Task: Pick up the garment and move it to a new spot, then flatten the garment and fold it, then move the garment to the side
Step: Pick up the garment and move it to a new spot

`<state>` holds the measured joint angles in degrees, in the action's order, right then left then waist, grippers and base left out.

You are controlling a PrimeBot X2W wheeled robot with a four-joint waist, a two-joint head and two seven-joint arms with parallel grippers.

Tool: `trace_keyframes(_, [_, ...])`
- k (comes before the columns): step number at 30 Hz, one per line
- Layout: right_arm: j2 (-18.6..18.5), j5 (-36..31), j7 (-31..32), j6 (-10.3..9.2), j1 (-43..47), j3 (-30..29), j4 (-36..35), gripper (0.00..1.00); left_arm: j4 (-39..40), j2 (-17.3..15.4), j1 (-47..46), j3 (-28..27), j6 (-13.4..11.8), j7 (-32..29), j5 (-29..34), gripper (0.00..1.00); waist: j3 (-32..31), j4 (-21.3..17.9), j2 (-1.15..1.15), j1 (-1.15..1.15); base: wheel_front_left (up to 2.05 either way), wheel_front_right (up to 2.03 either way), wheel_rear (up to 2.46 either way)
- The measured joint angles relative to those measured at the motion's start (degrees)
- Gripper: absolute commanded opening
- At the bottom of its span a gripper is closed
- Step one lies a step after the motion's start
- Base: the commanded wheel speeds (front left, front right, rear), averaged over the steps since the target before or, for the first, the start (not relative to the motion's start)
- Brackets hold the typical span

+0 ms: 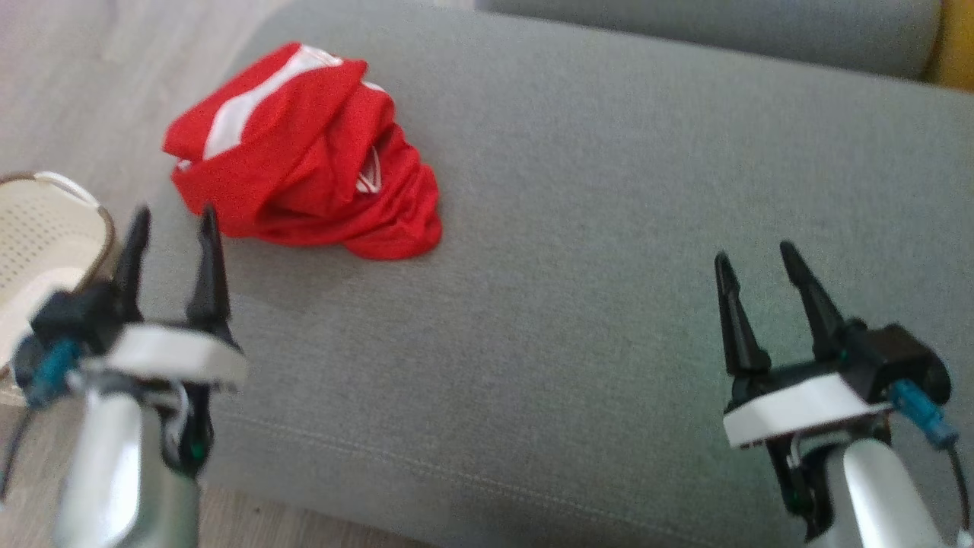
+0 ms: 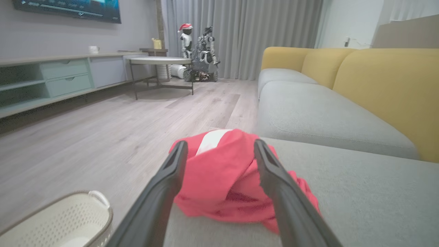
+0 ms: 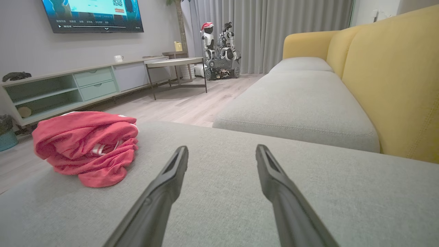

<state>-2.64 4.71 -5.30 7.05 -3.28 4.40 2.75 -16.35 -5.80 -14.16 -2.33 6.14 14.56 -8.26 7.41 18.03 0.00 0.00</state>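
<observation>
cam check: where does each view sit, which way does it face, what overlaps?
Head view: on the head, facing down at the grey sofa seat; left gripper and right gripper show, open.
Left wrist view: on the left wrist, along its fingers at the red garment.
Right wrist view: on the right wrist, along its fingers over bare seat toward the curtain.
Shared: all show garment and seat.
</observation>
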Motion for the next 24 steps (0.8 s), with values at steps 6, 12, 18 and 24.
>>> trace_keyframes(6, [-0.05,-1.81,0.79,0.00,-3.25,0.19,-2.42,1.00,-8.04,-3.47,-11.95,0.07,0.53,-3.20,-1.58,1.00,5.66,-2.73,0.00,0.00,0.00,0.00,0.00])
trace_keyframes(12, [-0.11,-3.20,1.12,0.00,-6.86,0.74,-3.15,1.00,-20.96,-6.92,-22.73,-0.33,0.93,-6.53,-4.70,1.00,10.98,-5.97,0.00,0.01,0.00,0.00,0.00])
trace_keyframes(18, [-0.15,-3.49,1.30,0.00,-8.68,0.63,-3.49,1.00,-34.46,-9.54,-30.07,-0.47,1.00,-9.67,-7.30,1.00,15.20,-8.83,0.00,0.01,0.00,0.00,0.00])
trace_keyframes(24, [-0.16,-3.79,1.30,0.00,-9.04,-0.48,-3.75,1.00,-41.50,-10.72,-33.88,-0.21,1.11,-11.02,-9.15,0.00,17.25,-9.97,0.00,0.00,0.00,0.00,0.00])
